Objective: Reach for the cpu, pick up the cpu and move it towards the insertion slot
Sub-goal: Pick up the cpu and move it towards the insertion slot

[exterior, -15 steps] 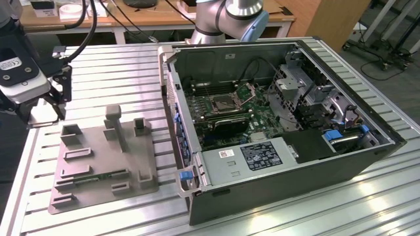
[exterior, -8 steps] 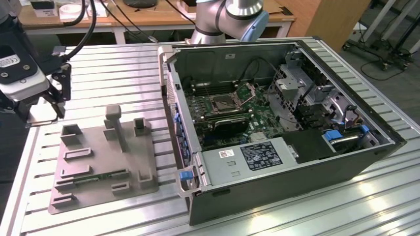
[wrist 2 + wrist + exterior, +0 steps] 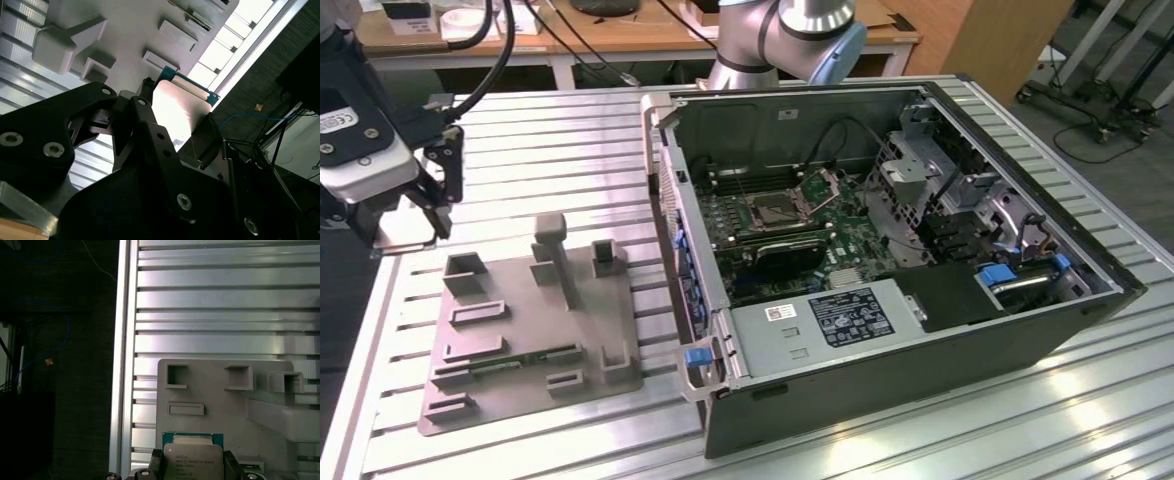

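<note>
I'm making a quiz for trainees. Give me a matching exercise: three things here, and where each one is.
Things:
1. cpu
2. slot
3. tray

Places:
A. flat on the table, beside the case
B. held in the gripper
C. set in the green board inside the case

Pairs: 1-B, 2-C, 3-A
</note>
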